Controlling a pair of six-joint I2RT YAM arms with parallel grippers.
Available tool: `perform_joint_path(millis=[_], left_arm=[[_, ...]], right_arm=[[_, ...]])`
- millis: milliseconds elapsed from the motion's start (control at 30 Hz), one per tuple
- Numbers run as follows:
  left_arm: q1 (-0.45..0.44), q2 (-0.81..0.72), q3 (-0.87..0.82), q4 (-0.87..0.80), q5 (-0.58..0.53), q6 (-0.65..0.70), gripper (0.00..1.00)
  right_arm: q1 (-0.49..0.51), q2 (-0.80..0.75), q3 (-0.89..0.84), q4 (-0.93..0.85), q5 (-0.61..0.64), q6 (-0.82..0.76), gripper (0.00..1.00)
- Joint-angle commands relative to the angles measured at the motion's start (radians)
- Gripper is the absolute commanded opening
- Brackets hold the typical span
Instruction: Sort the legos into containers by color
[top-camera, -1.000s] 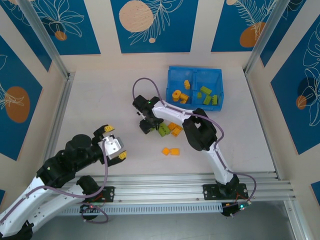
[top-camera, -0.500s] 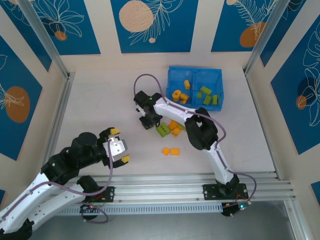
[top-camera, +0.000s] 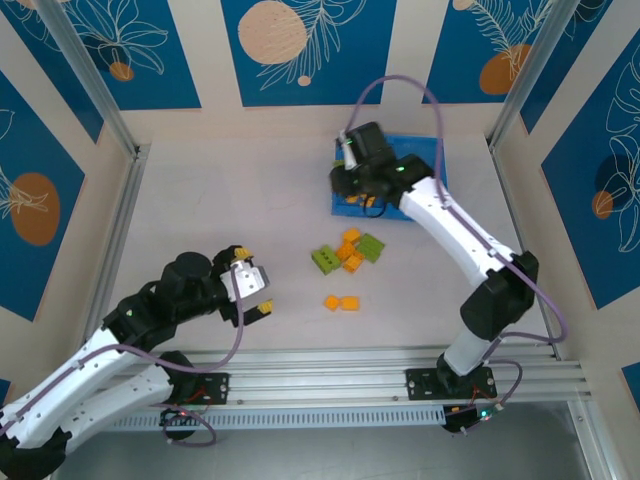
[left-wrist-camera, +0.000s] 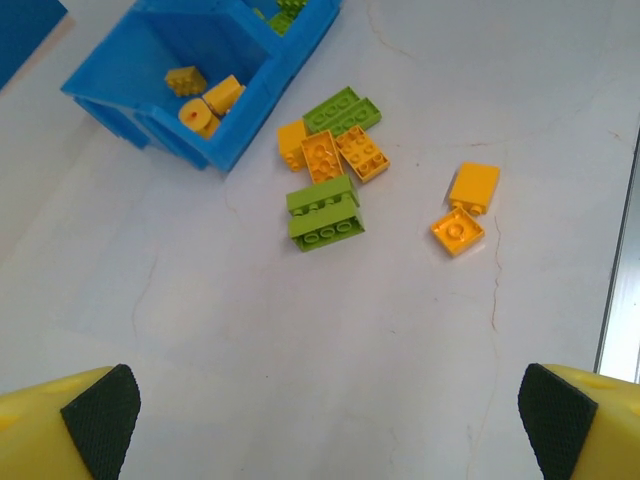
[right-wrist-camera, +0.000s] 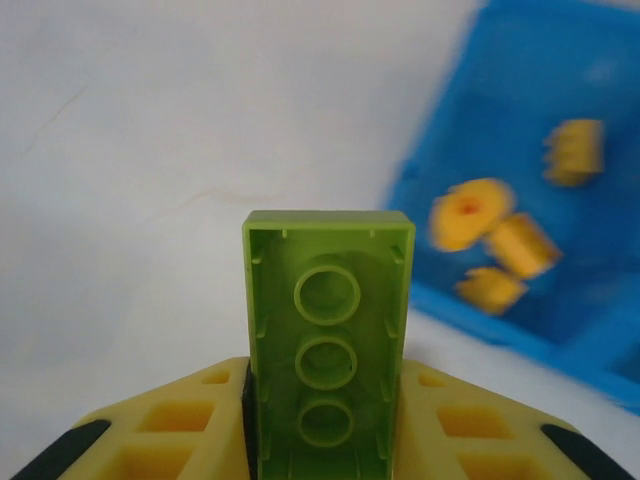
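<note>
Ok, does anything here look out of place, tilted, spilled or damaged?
Nothing looks spilled or broken. One oddity: the right gripper holds a lime green plastic brick close to the compartment of the bright blue plastic tray that contains orange-yellow pieces, which would be the wrong colour for it.

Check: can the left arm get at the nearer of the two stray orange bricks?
Probably yes. The left gripper is open and faces that orange brick across bare table, and the right arm is off over the blue tray.
</note>
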Motion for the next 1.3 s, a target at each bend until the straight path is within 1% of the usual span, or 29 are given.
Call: perform_joint_path(millis=[0, 100, 233, 333, 433, 533, 600, 700, 767, 833, 867, 967, 1033, 1133, 1167, 1267], left_arm=[[0.002, -0.009, 0.030, 0.023, 0.039, -0.049, 1.00], [0.002, 0.001, 0.029, 0.029, 0.053, -0.100, 1.00], [0.002, 0.029, 0.045, 0.032, 0.053, -0.179, 1.00], [0.002, 0.048, 0.064, 0.023, 0.032, -0.235, 1.00], [0.003, 0.068, 0.070, 0.018, -0.026, -0.300, 1.00], [0.002, 0.109, 0.075, 0.011, -0.112, -0.386, 1.00], [0.002, 0.147, 0.079, 0.012, -0.147, -0.446, 1.00], [0.002, 0.213, 0.085, 0.037, -0.221, -0.586, 1.00], [0.004, 0.267, 0.096, 0.055, -0.227, -0.674, 1.00], [0.004, 0.340, 0.113, 0.077, -0.226, -0.775, 1.00], [0.004, 0.370, 0.119, 0.086, -0.231, -0.831, 1.00], [0.009, 0.480, 0.136, 0.117, -0.246, -1.109, 1.00], [0.017, 0.567, 0.155, 0.145, -0.196, -1.243, 1.00], [0.022, 0.686, 0.207, 0.142, -0.169, -1.360, 0.99], [0.024, 0.716, 0.219, 0.150, -0.161, -1.380, 0.99], [0.022, 0.796, 0.244, 0.202, -0.126, -1.407, 0.98]], right_arm=[[-0.136, 0.014, -0.058, 0.044, 0.103, 0.058, 0.33], [-0.259, 0.089, -0.042, 0.061, 0.090, 0.065, 0.33], [-0.356, 0.269, 0.084, 0.018, 0.061, 0.073, 0.32], [-0.388, 0.397, 0.221, -0.054, 0.050, 0.087, 0.33], [-0.404, 0.483, 0.319, -0.107, 0.049, 0.101, 0.37], [-0.415, 0.507, 0.382, -0.153, 0.042, 0.109, 0.44], [-0.414, 0.495, 0.392, -0.163, 0.036, 0.110, 0.47], [-0.413, 0.455, 0.393, -0.178, 0.021, 0.109, 0.50], [-0.412, 0.421, 0.391, -0.198, -0.004, 0.113, 0.50], [-0.408, 0.358, 0.358, -0.221, -0.059, 0.129, 0.50], [-0.405, 0.318, 0.315, -0.219, -0.091, 0.139, 0.50], [-0.376, 0.125, 0.109, -0.152, -0.227, 0.169, 0.51], [-0.347, -0.028, -0.066, -0.095, -0.310, 0.173, 0.53], [-0.305, -0.226, -0.256, -0.057, -0.428, 0.185, 0.61], [-0.291, -0.278, -0.311, -0.056, -0.460, 0.187, 0.62], [-0.234, -0.427, -0.447, -0.074, -0.495, 0.213, 0.67]])
